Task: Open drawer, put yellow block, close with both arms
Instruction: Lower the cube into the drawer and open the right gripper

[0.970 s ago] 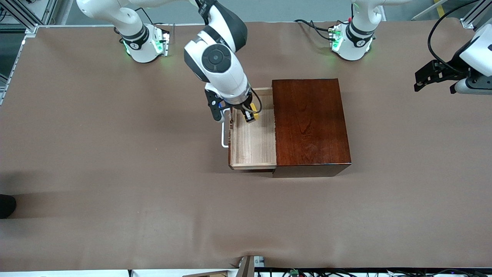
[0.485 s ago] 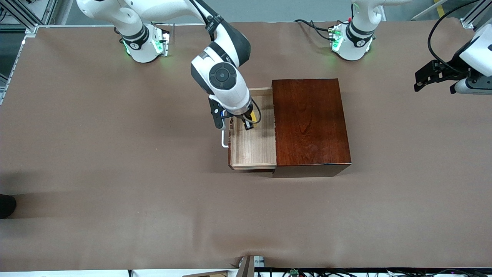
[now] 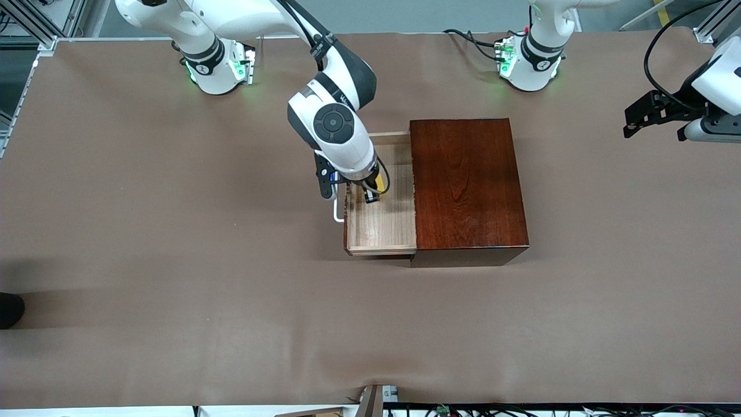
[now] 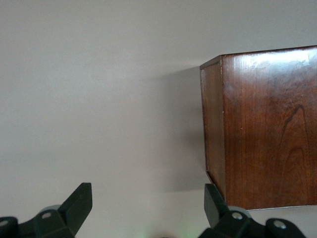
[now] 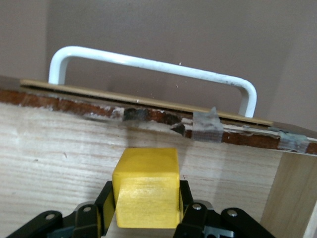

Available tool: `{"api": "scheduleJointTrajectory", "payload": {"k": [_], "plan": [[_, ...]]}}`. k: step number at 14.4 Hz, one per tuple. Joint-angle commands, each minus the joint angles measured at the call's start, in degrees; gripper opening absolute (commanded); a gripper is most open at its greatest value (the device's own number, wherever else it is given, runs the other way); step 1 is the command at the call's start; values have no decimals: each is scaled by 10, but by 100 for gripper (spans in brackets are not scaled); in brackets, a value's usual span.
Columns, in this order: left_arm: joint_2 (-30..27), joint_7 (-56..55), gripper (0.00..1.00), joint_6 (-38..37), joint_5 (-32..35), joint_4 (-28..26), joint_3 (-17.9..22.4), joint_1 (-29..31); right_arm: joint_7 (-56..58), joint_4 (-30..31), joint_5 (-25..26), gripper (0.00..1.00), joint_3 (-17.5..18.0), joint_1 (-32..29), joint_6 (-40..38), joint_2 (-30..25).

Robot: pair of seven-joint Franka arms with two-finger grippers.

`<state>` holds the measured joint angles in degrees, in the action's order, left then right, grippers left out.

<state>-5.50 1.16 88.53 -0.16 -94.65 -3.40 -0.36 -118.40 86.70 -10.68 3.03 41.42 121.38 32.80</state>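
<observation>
The drawer [image 3: 382, 223] is pulled out of the reddish-brown wooden box [image 3: 466, 185] toward the right arm's end of the table, its pale wood floor [image 5: 59, 148] showing. My right gripper [image 3: 372, 196] reaches down into the drawer, shut on the yellow block [image 3: 379, 186] [image 5: 146, 186]. The block sits low over the drawer floor, close to the drawer front and its white handle [image 5: 148, 63] [image 3: 337, 211]. My left gripper [image 3: 637, 119] [image 4: 147, 208] waits open in the air at the left arm's end of the table, with nothing between its fingers.
Brown paper covers the table [image 3: 173, 260]. The wooden box's side wall [image 4: 267, 124] shows in the left wrist view. Cables [image 3: 474, 40] lie by the left arm's base. A dark object [image 3: 10, 310] sits at the table's edge.
My right gripper has gone lower into the drawer with the yellow block, shifting a little nearer to the front camera. The left arm has not moved.
</observation>
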Motion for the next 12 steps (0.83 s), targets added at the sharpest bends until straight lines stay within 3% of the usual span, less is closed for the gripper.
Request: {"api": "scheduleJointTrajectory", "payload": {"k": [1, 4, 7, 12], "plan": [[5, 2, 100, -5, -9, 2, -6, 4, -24, 0, 12, 57, 3, -1, -4, 3], [8, 3, 100, -5, -8, 2, -6, 1, -25, -3, 14, 100, 3, -3, -25, 1], [22, 8, 100, -5, -10, 10, -12, 1, -22, -26, 38, 100, -1, -4, -69, -5], [27, -16, 100, -5, -11, 10, -45, -9, -20, -127, 30, 100, 0, -50, -141, -4]]}}
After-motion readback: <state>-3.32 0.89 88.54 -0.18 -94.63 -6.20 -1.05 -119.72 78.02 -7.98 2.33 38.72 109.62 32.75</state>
